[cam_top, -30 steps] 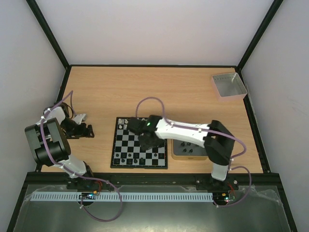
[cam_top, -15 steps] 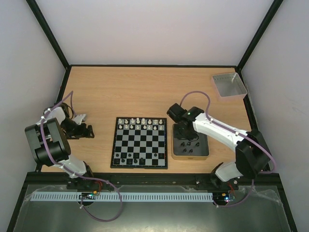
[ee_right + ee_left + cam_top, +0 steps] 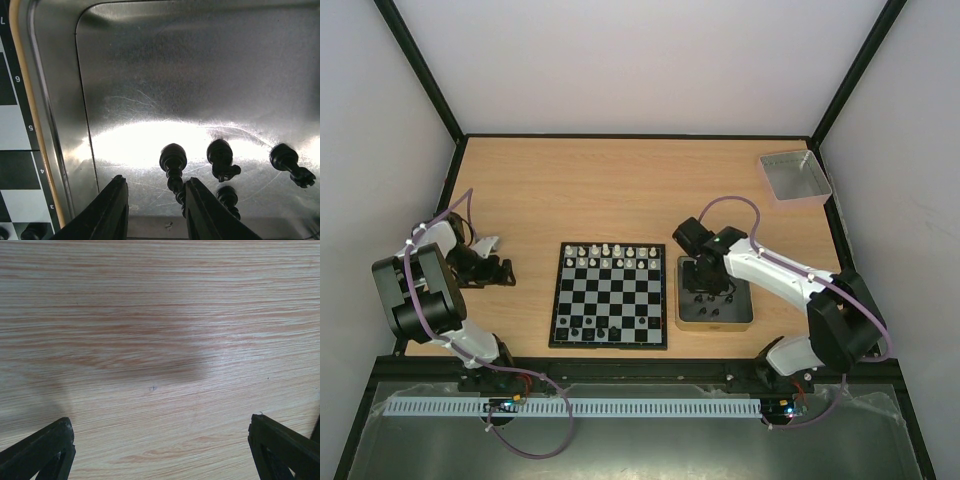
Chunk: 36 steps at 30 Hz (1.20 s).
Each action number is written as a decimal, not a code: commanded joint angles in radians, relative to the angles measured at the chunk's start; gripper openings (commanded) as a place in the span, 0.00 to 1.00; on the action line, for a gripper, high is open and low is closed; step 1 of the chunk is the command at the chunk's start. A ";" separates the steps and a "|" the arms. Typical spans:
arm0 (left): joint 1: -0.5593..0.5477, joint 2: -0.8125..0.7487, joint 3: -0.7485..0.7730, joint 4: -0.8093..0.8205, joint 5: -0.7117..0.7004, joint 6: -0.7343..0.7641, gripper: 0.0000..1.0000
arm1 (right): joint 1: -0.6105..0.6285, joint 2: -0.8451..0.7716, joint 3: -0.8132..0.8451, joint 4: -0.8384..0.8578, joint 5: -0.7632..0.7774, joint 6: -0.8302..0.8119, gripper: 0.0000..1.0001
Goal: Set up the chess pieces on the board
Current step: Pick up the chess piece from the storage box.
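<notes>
**Right hand down in the tin of black pieces, board partly set beside it**

The board (image 3: 610,295), chequered black and white inside a thin black border, lies at the near edge of the table. A row of pale chess pieces (image 3: 612,252) lines its far edge and a few black ones (image 3: 590,326) stand near its near edge. Just to its right sits the metal tin (image 3: 175,75), where small glossy black pieces (image 3: 221,156) with round heads lie tipped over on the shiny floor. The right hand (image 3: 156,190) hangs low in the tin, partly open and gripping nothing, with one black piece (image 3: 172,160) lying just beside its right-side finger. The left hand (image 3: 160,455) is spread wide over bare wood, well left of the board, and is empty.
</notes>
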 commanded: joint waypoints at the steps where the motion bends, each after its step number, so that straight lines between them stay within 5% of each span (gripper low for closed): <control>1: -0.004 0.003 -0.009 -0.011 -0.006 -0.012 0.94 | -0.005 0.004 -0.025 0.027 -0.001 -0.016 0.30; 36: -0.005 0.015 -0.009 -0.014 0.000 -0.009 0.94 | -0.018 0.074 -0.075 0.091 -0.016 -0.048 0.10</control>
